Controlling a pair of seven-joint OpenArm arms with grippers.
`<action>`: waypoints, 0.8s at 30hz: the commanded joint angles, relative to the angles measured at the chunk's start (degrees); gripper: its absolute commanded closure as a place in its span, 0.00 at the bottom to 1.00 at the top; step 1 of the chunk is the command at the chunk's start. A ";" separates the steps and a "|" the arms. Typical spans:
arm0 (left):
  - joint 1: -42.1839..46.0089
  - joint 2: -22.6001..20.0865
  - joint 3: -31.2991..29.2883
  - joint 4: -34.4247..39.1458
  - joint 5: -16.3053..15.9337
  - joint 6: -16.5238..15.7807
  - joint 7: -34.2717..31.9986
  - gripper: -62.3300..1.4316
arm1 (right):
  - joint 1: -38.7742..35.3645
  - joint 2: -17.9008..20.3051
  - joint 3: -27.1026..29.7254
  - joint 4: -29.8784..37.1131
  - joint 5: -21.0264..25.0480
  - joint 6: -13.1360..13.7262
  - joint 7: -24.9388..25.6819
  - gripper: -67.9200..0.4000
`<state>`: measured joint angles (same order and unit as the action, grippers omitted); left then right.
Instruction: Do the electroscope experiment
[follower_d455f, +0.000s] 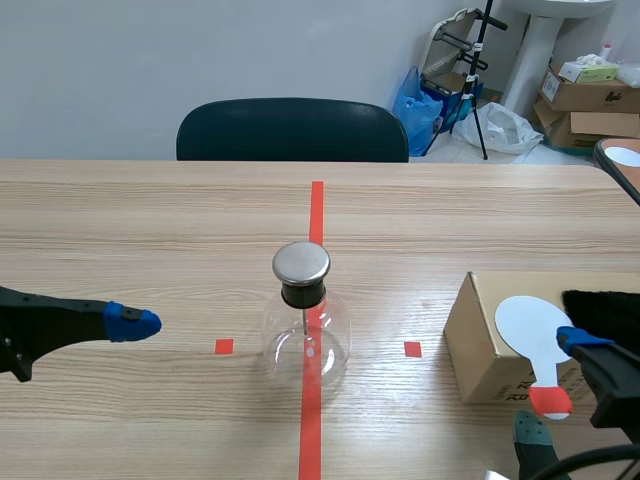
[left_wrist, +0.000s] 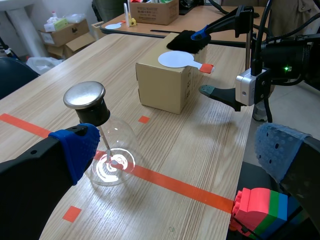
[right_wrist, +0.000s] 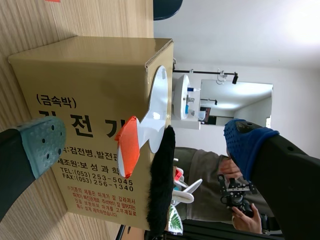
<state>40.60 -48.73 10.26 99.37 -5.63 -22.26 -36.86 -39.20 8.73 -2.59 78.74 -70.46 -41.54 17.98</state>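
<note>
though partly off-frame, right gripper (follower_d455f: 553, 388) agape

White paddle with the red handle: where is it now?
The white paddle lies atop the cardboard box at the scene view's right, beside the black fur, its red handle overhanging.

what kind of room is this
Most likely a lab or office workroom set up for robot trials: a wooden table marked with tape, a glass flask for a science demo, and stacked cardboard boxes with a tripod behind.
</note>
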 joint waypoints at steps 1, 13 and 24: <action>-0.15 0.11 0.37 0.79 -0.72 0.11 -0.81 0.00 | 0.48 0.17 0.39 0.81 0.22 -3.32 -0.04 0.00; -0.17 0.11 0.37 0.79 -0.70 0.11 -0.83 0.00 | 0.46 0.15 0.39 0.81 0.79 -3.32 -0.04 0.00; -0.79 0.13 0.37 0.79 2.01 2.19 -0.92 0.00 | -1.51 0.15 0.39 1.36 4.72 -3.32 -2.16 0.00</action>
<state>39.99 -48.73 10.35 99.37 -2.90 -19.99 -36.97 -39.66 8.71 -2.59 78.81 -66.61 -41.54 16.01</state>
